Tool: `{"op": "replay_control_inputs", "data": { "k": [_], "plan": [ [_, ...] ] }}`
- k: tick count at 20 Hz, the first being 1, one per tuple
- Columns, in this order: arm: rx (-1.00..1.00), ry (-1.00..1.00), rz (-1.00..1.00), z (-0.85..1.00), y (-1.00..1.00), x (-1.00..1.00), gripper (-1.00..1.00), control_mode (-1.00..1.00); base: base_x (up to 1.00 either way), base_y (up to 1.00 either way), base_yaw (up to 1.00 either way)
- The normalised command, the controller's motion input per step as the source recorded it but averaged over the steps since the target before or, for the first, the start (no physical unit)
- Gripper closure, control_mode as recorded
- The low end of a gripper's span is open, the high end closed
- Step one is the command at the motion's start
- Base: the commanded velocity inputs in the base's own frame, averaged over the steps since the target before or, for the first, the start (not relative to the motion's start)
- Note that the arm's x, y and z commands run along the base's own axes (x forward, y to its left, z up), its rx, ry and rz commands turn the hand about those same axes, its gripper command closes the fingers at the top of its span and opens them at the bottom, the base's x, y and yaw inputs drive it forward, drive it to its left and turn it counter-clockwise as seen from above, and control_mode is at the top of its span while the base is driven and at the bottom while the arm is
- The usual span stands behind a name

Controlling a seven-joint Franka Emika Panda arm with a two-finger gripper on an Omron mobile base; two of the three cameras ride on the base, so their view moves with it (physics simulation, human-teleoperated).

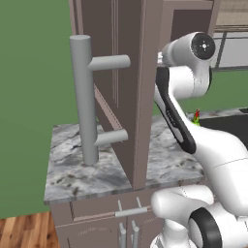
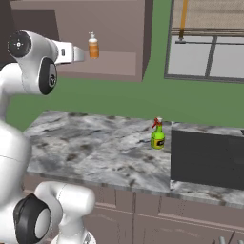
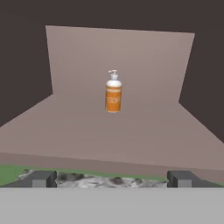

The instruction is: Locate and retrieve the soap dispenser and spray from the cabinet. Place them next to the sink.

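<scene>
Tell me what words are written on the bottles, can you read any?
Soap dispenser: pale letters on its orange label, too blurred to read.
Spray bottle: a dark label on the green body, too small to read.
No other words, numbers or signs can be seen.

Grey-veined marble tabletop (image 2: 95,147), with a green spray bottle (image 2: 157,135) upright on it, just beside the dark sink (image 2: 207,159). Above, inside the open cabinet (image 1: 131,92), a mauve-brown shelf (image 3: 109,135); on it, upright and alone near the middle, an orange soap dispenser (image 3: 113,92) with white pump.
</scene>
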Motion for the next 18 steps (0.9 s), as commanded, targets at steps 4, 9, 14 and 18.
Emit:
{"op": "replay_control_inputs", "data": {
  "k": [4, 9, 14, 18],
  "plan": [
    [0.0, 0.0, 0.0, -0.04, 0.0, 0.26, -1.0, -1.0, 0.0, 0.0, 0.0],
    [-0.01, 0.0, 0.0, 0.0, 0.05, 0.3, -1.0, -1.0, 0.0, 0.0, 0.0],
    [-0.01, 0.0, 0.0, 0.0, 0.02, 0.31, -1.0, -1.0, 0.0, 0.0, 0.0],
    [-0.01, 0.0, 0.0, 0.0, 0.02, 0.29, -1.0, -1.0, 0.0, 0.0, 0.0]
  ]
}}
